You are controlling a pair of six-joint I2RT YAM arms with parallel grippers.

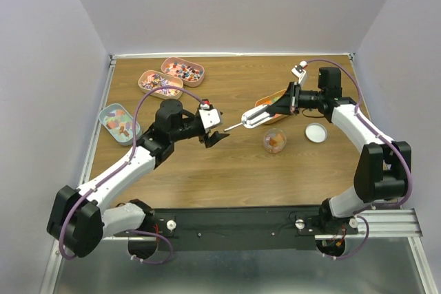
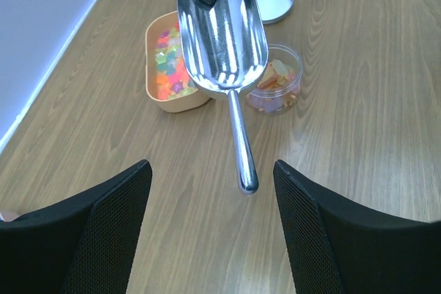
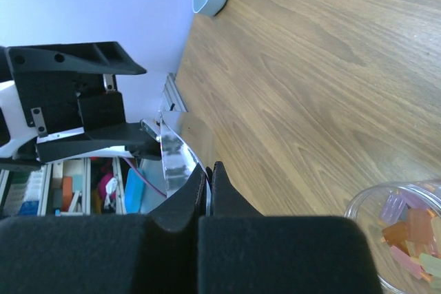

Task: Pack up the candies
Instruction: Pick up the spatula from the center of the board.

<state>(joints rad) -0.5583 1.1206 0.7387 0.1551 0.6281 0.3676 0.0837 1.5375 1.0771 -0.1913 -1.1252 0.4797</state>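
The candies lie in an orange tin and in a clear round jar next to it; the jar also shows from above. A silver scoop hangs tilted over both, its bowl empty. My right gripper is shut on the rim of the scoop's bowl. The scoop's handle points at my left gripper, which is open. The handle's tip sits just ahead of the gap between the two fingers and touches neither. From above, the left gripper is just left of the scoop.
A white lid lies right of the jar. Two pink tins with candies stand at the back left, and a blue tin sits near the left edge. Walls close the table on three sides.
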